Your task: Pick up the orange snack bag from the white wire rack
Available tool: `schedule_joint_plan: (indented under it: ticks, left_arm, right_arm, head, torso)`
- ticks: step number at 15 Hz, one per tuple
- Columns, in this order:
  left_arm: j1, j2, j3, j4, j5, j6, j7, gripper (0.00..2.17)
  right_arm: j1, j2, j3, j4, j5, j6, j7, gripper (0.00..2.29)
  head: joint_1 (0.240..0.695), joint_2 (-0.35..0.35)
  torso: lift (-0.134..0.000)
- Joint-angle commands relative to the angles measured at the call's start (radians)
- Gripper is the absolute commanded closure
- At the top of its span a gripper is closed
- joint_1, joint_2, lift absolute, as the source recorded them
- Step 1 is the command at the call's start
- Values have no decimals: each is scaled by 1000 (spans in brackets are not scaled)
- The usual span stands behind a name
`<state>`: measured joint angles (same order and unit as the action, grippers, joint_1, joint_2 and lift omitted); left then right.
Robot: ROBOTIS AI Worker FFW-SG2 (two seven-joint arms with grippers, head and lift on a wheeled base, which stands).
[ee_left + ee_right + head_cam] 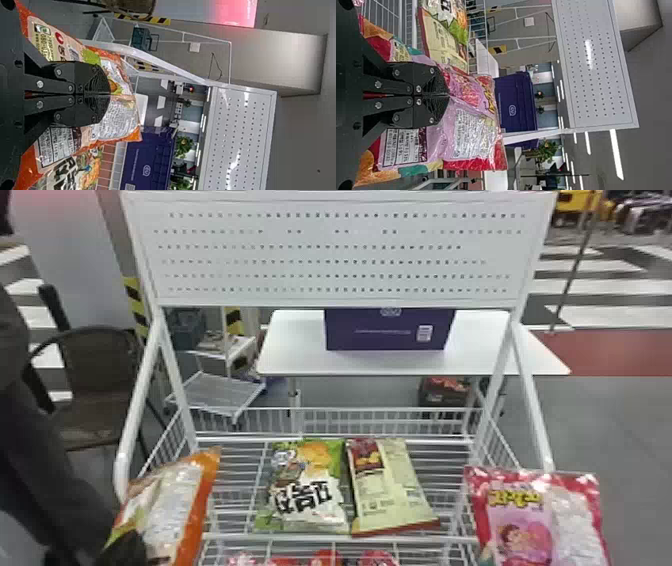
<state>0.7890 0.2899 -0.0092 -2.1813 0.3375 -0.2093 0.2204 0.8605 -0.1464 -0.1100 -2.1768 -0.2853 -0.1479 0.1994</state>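
Now the left pincer pinches the orange bag at eight o'clock, right pincer a pink bag at four: lift gently past the rack.

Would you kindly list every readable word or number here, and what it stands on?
None that I can quote surely.
Orange snack bag: print, too blurred.
Pink bag: print, too blurred.
Green bag: bold lettering, unclear.
Cream bag: print, too small.
Purple box: markings, too small.

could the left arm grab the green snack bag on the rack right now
Probably not: the left gripper is shut on the orange bag and would likely need freeing first, though the green bag lies uncovered on the rack.
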Motion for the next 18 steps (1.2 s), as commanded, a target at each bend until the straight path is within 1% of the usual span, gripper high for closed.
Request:
schedule_joint_plan:
  ticks: [1, 18]
  left_arm:
    - [3, 0, 0, -2, 0, 0, -1, 1659]
    - [12, 2, 0, 0, -5, -12, 1, 1659]
  right_arm:
    - [0, -1, 1, -1, 0, 0, 0, 2162]
    - [8, -5, 3, -8, 0, 0, 0, 2162]
  head:
    - [499, 0]
    - [499, 0]
  torso:
    - [0]
    - [0]
